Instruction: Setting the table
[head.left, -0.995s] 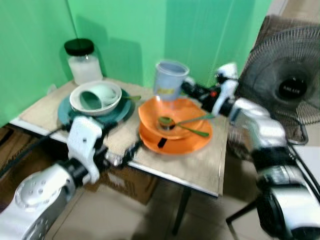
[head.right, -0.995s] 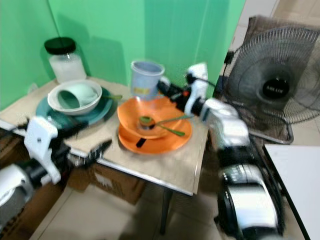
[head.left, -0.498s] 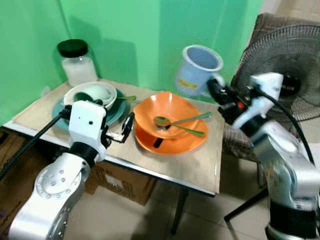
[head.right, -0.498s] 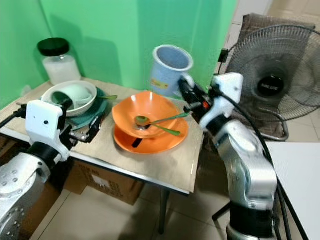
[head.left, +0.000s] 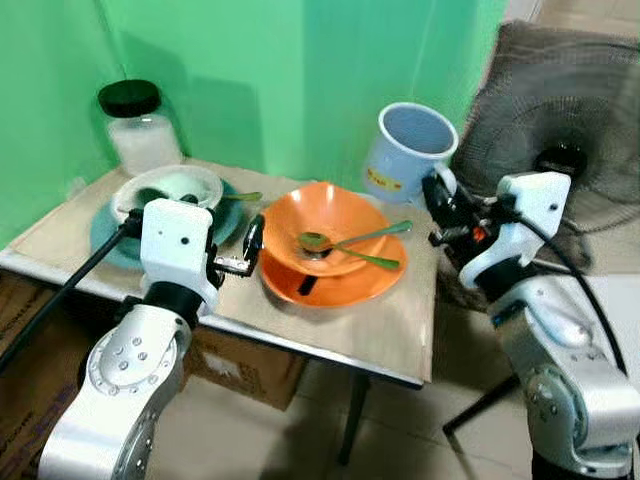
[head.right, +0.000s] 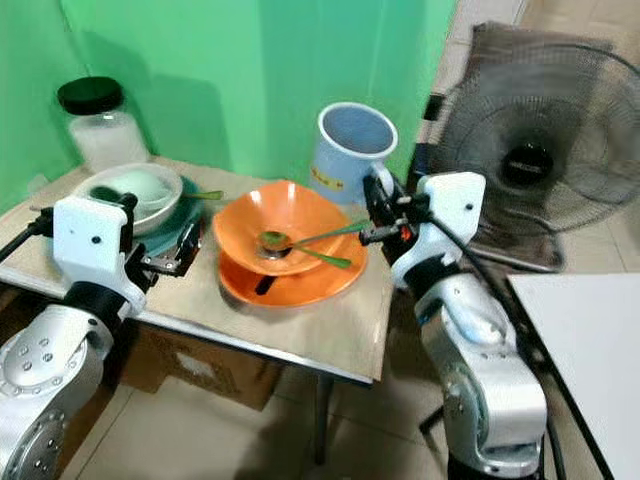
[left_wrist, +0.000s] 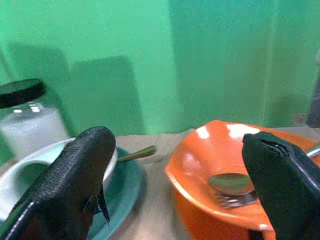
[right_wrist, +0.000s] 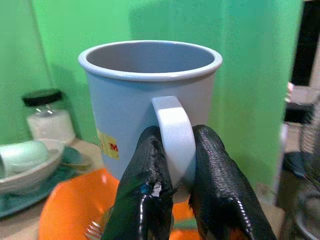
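Observation:
My right gripper (head.left: 438, 196) is shut on the handle of a pale blue mug (head.left: 405, 150), held upright in the air over the table's far right corner. In the right wrist view both fingers (right_wrist: 147, 185) pinch the mug's handle (right_wrist: 172, 135). An orange bowl (head.left: 322, 222) sits on an orange plate (head.left: 335, 285) with a green spoon and fork (head.left: 352, 246) inside. My left gripper (head.left: 248, 252) is open, well above the table's front between the orange bowl and a teal plate (head.left: 100, 240). On that plate a white bowl (head.left: 165, 188) holds a tipped pale green cup.
A black-lidded glass jar (head.left: 140, 125) stands at the table's back left by the green wall. A floor fan (head.left: 560, 150) is to the right behind my right arm. A cardboard box (head.left: 250, 365) lies under the table. A white surface (head.right: 590, 350) is at the far right.
My right gripper has carried the mug from behind the orange bowl up and rightward past the bowl's edge. My left arm has risen slightly above the table.

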